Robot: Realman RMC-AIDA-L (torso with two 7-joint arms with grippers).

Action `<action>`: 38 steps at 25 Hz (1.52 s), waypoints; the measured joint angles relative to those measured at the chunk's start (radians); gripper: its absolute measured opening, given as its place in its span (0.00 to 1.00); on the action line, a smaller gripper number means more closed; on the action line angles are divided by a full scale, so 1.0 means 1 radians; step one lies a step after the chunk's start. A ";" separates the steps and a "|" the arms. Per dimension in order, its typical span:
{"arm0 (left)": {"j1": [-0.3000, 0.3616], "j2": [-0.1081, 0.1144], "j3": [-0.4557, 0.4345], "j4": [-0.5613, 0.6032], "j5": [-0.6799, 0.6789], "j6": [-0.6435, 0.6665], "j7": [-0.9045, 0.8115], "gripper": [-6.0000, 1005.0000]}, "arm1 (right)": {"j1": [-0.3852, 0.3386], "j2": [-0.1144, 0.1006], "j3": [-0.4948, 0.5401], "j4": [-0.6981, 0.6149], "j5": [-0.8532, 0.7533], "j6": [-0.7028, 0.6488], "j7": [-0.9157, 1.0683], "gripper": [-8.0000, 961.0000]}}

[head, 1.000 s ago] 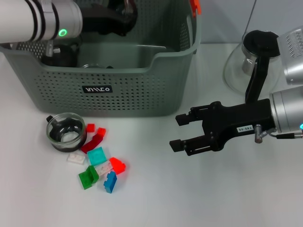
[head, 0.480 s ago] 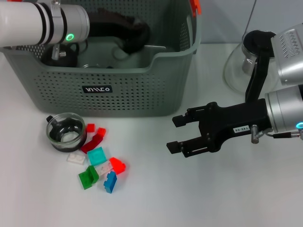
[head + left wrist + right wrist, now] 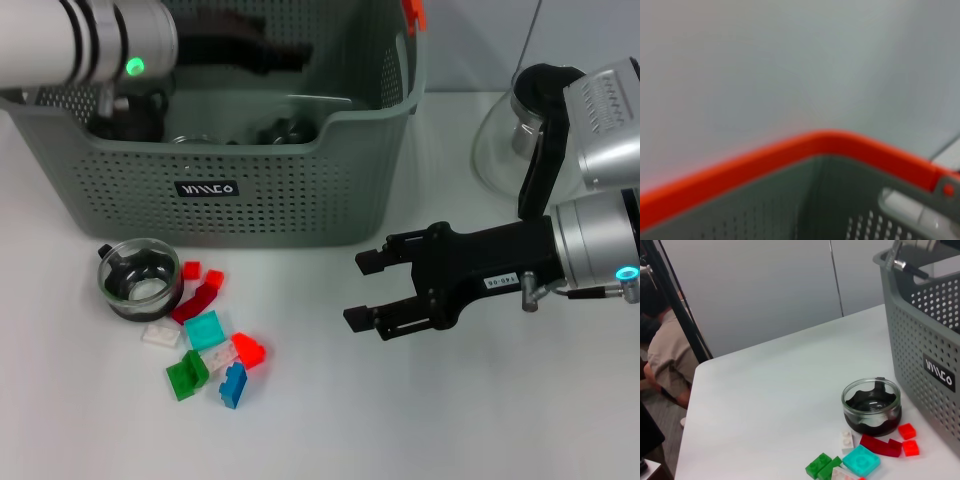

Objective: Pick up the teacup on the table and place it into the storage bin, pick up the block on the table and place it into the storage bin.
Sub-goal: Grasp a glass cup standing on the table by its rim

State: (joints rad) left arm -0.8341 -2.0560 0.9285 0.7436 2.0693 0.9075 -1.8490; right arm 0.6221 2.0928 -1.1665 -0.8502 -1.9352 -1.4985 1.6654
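A glass teacup (image 3: 139, 279) (image 3: 871, 406) with a dark base stands on the white table just in front of the storage bin's left end. Beside it lie several small blocks, among them a teal block (image 3: 203, 328) (image 3: 861, 460), a green block (image 3: 186, 374) and a red block (image 3: 248, 350). The grey-green perforated storage bin (image 3: 300, 215) (image 3: 925, 330) holds dark items, one a dark cup (image 3: 286, 131) near its front wall. My left gripper (image 3: 240, 50) hovers over the bin's inside. My right gripper (image 3: 362, 291) is open above the table, right of the blocks, holding nothing.
A glass pot (image 3: 530, 130) with a black lid stands at the back right, behind my right arm. The left wrist view shows the bin's orange-red rim and perforated side. Beyond the teacup the table ends, and a person (image 3: 662, 355) sits there.
My left gripper has opened over the bin; a dark cup now shows near the bin's front wall. My right gripper has slid left toward the blocks.
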 joint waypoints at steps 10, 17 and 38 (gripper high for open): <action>0.206 -0.042 -0.132 0.519 -0.196 0.695 -0.055 0.82 | 0.009 0.003 0.009 0.034 0.011 0.001 -0.028 0.84; 0.439 -0.109 -0.107 0.898 -0.110 1.012 0.103 0.83 | 0.012 0.004 0.022 0.055 0.031 0.015 -0.029 0.84; 0.401 -0.115 0.188 0.809 0.589 0.844 0.232 0.82 | 0.054 0.007 0.004 0.153 0.089 0.066 -0.041 0.84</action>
State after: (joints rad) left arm -0.4327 -2.1712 1.1160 1.5531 2.6584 1.7518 -1.6174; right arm 0.6763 2.1000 -1.1628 -0.6970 -1.8466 -1.4322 1.6246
